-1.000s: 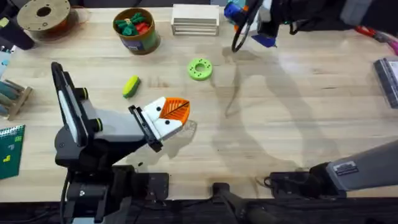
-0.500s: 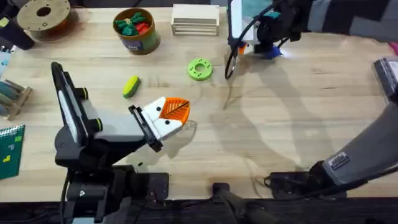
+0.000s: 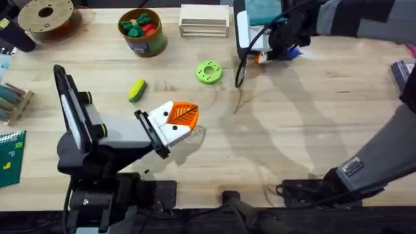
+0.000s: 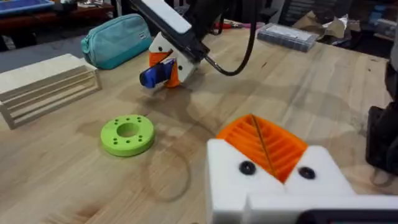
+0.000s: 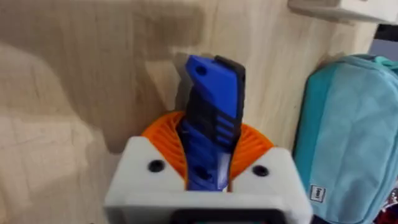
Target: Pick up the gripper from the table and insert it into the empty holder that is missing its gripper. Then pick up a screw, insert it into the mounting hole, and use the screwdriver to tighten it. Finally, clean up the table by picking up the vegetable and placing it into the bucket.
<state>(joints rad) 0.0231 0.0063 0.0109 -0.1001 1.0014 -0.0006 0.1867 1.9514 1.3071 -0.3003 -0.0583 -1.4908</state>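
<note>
Left gripper [image 3: 184, 117]: low over the table near the left base; orange ribbed pads [image 4: 264, 142] pressed together, nothing between.
Vegetable [image 3: 136, 90]: yellow, flat on the wood just beyond the left gripper.
Bucket [image 3: 142, 40]: far left, red and green toy pieces inside.
Green disc [image 3: 208, 72]: mid-table, ring of holes plain from the left wrist.
Screwdriver [image 5: 210, 134]: clamped between the right gripper's [image 3: 265, 52] pads; from overhead mostly covered by arm and cable.
Surface: pale wood table [image 3: 312, 123], shadowed under the right arm.
Teal pouch [image 4: 117, 38]: beside the right gripper.
Slatted wooden rack [image 3: 204, 21]: at the far edge.
</note>
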